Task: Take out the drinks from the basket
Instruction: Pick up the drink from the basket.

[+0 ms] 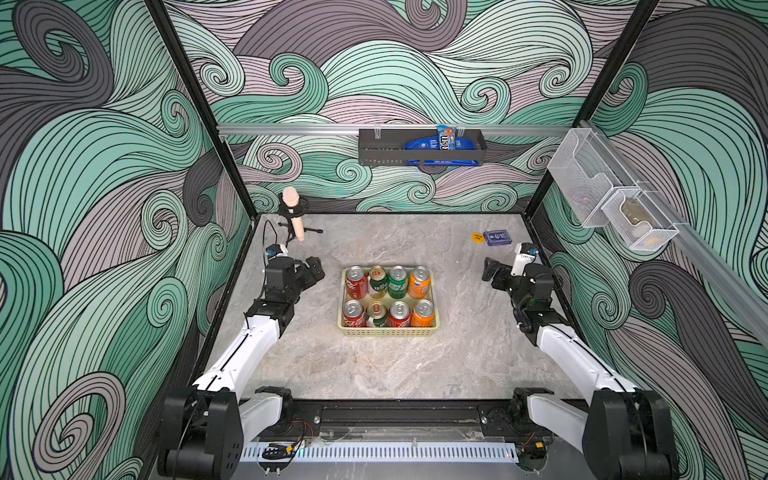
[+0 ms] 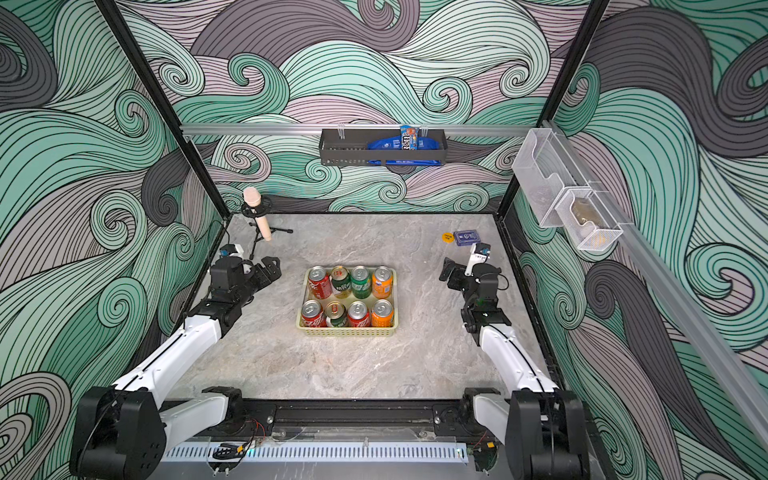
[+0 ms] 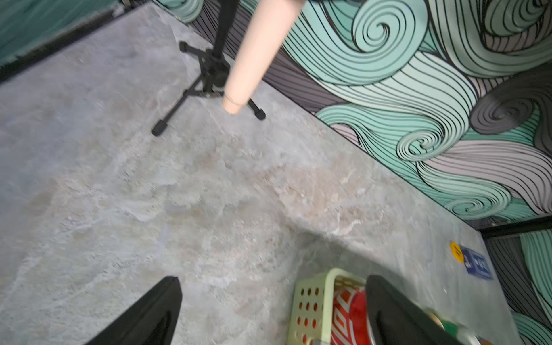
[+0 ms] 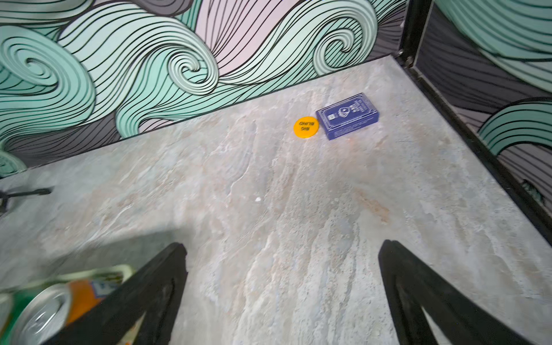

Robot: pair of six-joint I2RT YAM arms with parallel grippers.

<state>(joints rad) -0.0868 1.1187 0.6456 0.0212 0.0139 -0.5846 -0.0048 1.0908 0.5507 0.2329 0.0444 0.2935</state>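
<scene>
A: Where are the drinks (image 1: 398,284) standing at this moment?

B: All eight are standing upright inside the basket (image 1: 388,331), in two rows of four. The basket is sitting near the middle of the table (image 1: 374,374). In each row an orange can is taking the 3 o'clock end and a red one the 9 o'clock end.

A: And the claws?

B: The left gripper (image 1: 316,269) is hovering at about 10 o'clock from the basket, apart from it, with its jaws spread wide and nothing between them (the left wrist view is showing bare table and, farther off, the basket's edge with a red can between the fingers (image 3: 167,298)). The right gripper (image 1: 489,270) is hanging at about 2 o'clock, also wide and empty.

A: Is anything else lying around?

B: A microphone (image 1: 293,212) is standing on its stand at 11 o'clock. A yellow disc (image 1: 477,237) is lying just beside a blue card box (image 1: 500,237) at 1 o'clock.
</scene>
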